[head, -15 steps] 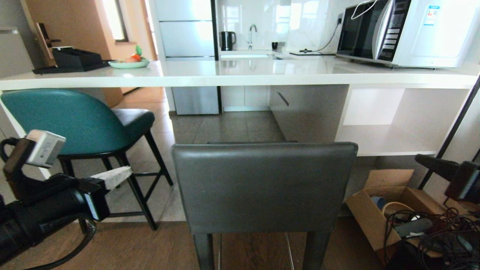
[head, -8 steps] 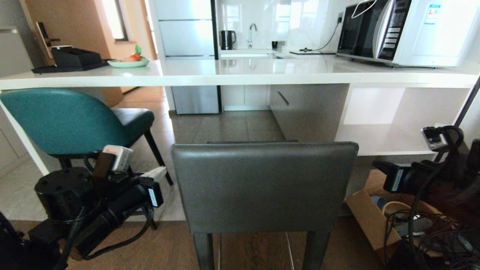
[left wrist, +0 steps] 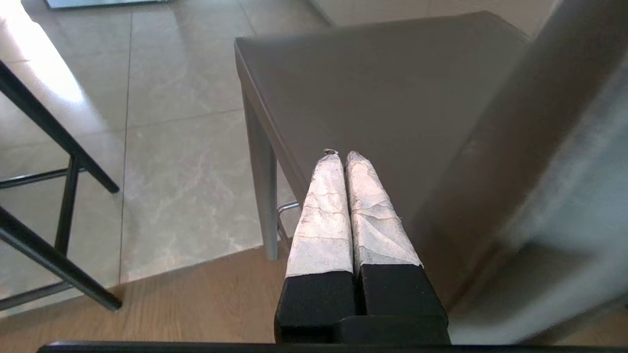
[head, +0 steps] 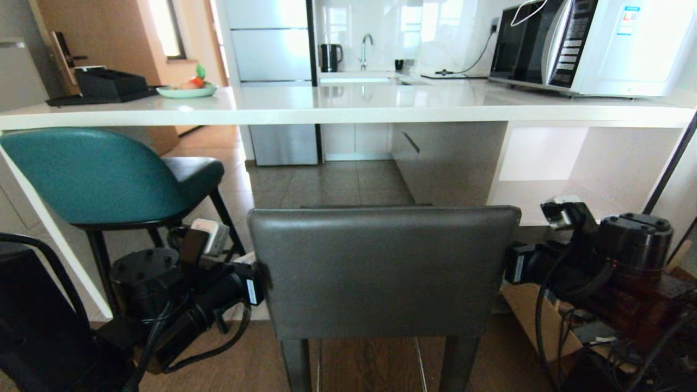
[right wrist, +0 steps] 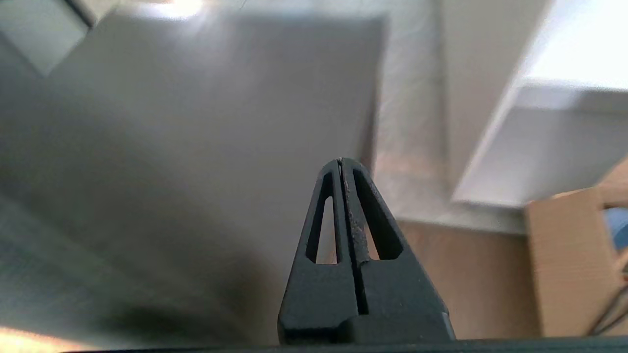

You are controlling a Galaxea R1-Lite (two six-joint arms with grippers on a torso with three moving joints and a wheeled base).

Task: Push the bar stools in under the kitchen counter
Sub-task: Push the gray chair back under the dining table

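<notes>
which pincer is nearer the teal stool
Left. The left pincer sits between the teal stool and the grey stool; the right pincer is on the grey stool's far side.

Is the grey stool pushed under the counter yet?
Not yet. The grey stool stands out on the floor, its back short of the counter edge.

Grey stool [head: 381, 272] legs cut off below

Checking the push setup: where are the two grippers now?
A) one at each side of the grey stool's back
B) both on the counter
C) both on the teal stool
A: left gripper and right gripper, both shut, flank the grey stool.
</notes>
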